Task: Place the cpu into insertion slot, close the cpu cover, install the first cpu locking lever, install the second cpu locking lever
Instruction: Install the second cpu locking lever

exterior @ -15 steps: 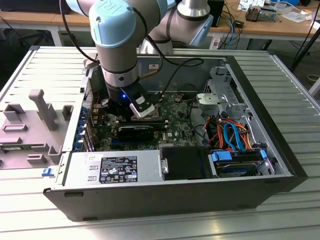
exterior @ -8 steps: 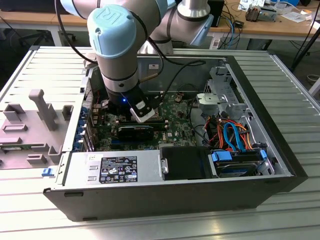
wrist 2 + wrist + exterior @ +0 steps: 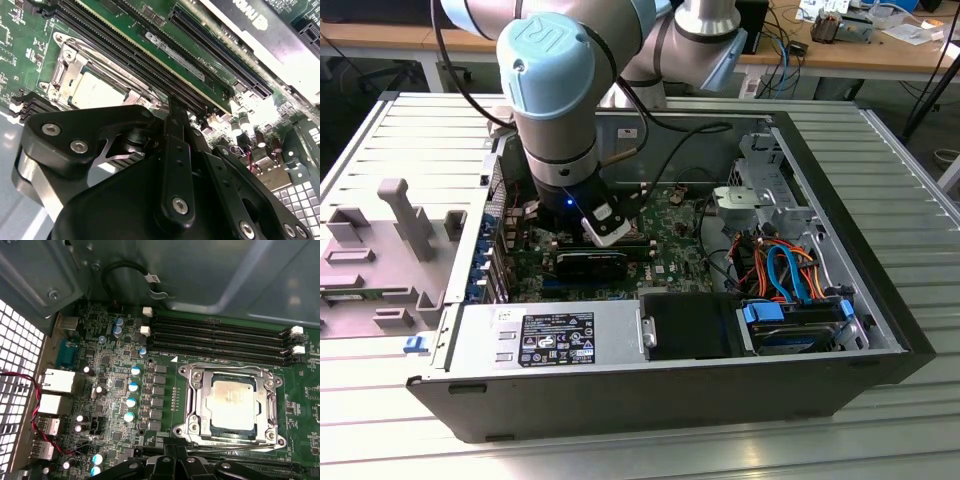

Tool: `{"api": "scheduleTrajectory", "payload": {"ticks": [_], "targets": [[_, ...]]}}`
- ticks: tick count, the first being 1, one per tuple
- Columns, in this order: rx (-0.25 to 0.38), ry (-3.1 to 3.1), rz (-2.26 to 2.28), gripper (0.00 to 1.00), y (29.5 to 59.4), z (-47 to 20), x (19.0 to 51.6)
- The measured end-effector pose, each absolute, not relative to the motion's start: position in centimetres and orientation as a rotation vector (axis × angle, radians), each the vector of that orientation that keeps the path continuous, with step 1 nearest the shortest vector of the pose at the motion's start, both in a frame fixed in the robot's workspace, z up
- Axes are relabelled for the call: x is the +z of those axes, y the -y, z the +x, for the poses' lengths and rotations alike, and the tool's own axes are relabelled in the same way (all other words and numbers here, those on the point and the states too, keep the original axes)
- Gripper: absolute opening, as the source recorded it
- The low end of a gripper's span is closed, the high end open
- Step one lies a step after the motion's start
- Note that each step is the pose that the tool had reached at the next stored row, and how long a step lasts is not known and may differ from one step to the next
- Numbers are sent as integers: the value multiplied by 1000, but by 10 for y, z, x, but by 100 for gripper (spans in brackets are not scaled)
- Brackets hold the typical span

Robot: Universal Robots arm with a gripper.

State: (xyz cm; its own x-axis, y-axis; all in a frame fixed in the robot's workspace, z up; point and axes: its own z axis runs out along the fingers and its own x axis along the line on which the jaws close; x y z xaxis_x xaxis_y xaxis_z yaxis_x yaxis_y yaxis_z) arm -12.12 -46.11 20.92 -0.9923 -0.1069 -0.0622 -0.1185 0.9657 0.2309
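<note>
In the first wrist view the cpu (image 3: 233,398), a flat square with a dull silver-grey top, lies seated in the insertion slot (image 3: 186,412). The thin silvery cpu cover (image 3: 231,371) lies framing it on the green board (image 3: 115,365). The black gripper (image 3: 172,460) hangs just beside the socket's near edge, empty; its fingers are closed.

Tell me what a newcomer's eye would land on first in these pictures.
First the pale blue robot arm reaching down into the open computer case in the exterior view. Next, in the first wrist view, the cpu, its silver top showing through the cpu cover on the green circuit board. The black tool hangs close beside that socket in the second wrist view.
</note>
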Motion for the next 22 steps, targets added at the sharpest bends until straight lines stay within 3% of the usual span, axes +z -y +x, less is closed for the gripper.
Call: {"api": "scheduleTrajectory", "payload": {"ticks": [22], "targets": [[367, -3067, -176, 11, 461, -116, 204]]}}
